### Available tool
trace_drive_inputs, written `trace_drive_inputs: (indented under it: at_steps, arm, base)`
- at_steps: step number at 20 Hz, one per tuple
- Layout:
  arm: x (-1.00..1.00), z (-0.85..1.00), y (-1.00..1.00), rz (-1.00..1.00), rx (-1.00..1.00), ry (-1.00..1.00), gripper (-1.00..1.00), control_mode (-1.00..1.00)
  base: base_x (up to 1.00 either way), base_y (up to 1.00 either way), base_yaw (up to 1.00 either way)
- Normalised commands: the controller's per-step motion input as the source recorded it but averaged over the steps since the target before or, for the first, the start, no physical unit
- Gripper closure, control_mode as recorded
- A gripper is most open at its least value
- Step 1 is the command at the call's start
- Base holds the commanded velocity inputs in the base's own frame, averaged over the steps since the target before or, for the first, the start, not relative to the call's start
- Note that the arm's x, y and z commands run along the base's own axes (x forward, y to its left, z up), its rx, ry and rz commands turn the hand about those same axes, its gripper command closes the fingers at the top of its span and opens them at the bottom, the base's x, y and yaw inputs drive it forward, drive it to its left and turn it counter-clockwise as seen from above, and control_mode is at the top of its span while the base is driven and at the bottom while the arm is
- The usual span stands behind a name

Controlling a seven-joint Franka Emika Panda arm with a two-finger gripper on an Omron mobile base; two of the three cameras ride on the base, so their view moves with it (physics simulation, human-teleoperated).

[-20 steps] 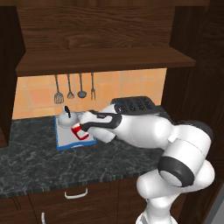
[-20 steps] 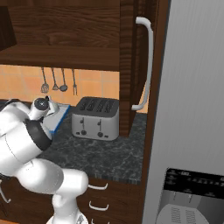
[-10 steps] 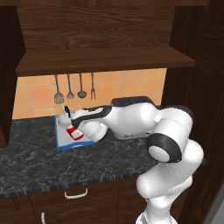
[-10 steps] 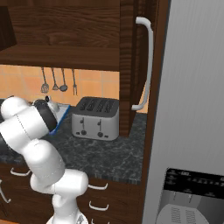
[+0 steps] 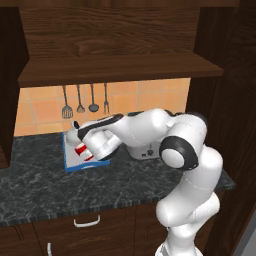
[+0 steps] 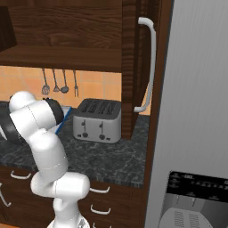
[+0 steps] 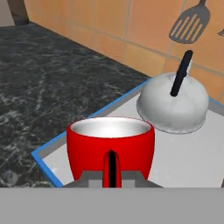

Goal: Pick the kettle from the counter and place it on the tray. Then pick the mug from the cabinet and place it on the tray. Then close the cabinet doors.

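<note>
The red mug (image 7: 110,146) is low over the near corner of the blue-rimmed grey tray (image 7: 57,146), its handle facing me. My gripper (image 7: 112,176) is shut on the mug's handle side. I cannot tell whether the mug touches the tray. The white dome kettle (image 7: 173,105) with its black handle stands on the tray just beyond the mug. From the left base view, the gripper (image 5: 88,150) holds the mug (image 5: 81,151) over the tray (image 5: 75,166) on the dark counter (image 5: 40,185). The cabinet (image 5: 120,67) stands open, its doors (image 6: 136,67) swung out.
A silver toaster (image 6: 97,120) stands on the counter right of the tray, partly behind my arm. Kitchen utensils (image 5: 80,100) hang on the tiled wall behind the tray. The open right door's bar handle (image 6: 151,67) juts out beside a grey fridge (image 6: 196,111).
The arm has stretched further left, carrying the mug leftward over the tray towards the kettle. The gripper stays shut throughout.
</note>
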Motion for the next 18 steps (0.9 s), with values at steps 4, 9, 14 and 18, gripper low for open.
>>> trace_drive_inputs:
  at_steps: [4,9,14,18]
  arm:
    - [0.06,-0.37,0.00,0.02,0.00,0.00,1.00,-1.00]
    - [0.26,-0.12,0.00,0.06,0.00,-0.05,1.00,-1.00]
    - [0.32,-0.10,0.00,0.10,0.01,-0.06,1.00,-1.00]
    - [0.20,-0.37,0.03,0.08,0.00,0.00,1.00,-1.00]
  base:
    - [0.00,0.00,0.00]
    - [0.00,0.00,0.00]
    - [0.00,0.00,0.00]
    - [0.00,0.00,0.00]
